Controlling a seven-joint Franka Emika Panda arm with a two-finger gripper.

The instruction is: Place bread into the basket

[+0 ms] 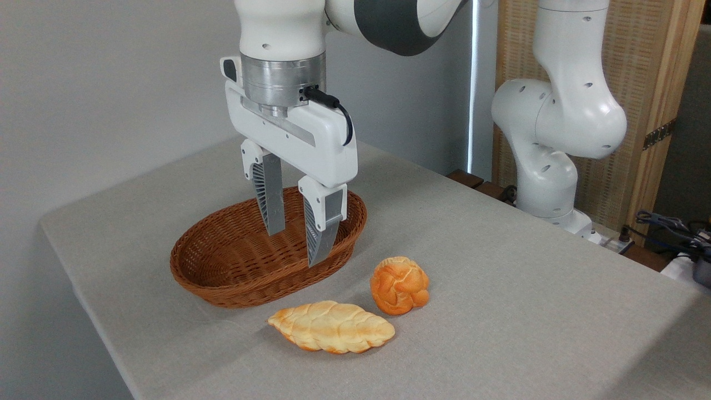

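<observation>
The step in hand looks like the reach for the bread (399,285): the round knotted bun sits on the table (500,311), untouched, to the right of the fingers (296,230) and nearer the camera. To do it well, the fingers need to travel right and forward, clear of the basket (222,278) rim, and stop centred over the bun before going down. They should straddle its widest part, since the glossy rounded crust would likely slip out of a pinch taken too high. The longer pale braided loaf (331,327) lies just beside the bun on its near left side, so the descent should keep clear of it.

The fingers are spread fully apart, with a clear gap between them. They hold nothing and touch nothing, and hang tips down over the right-hand part of the empty basket. Whether that gap already spans the bun is hard to judge.
</observation>
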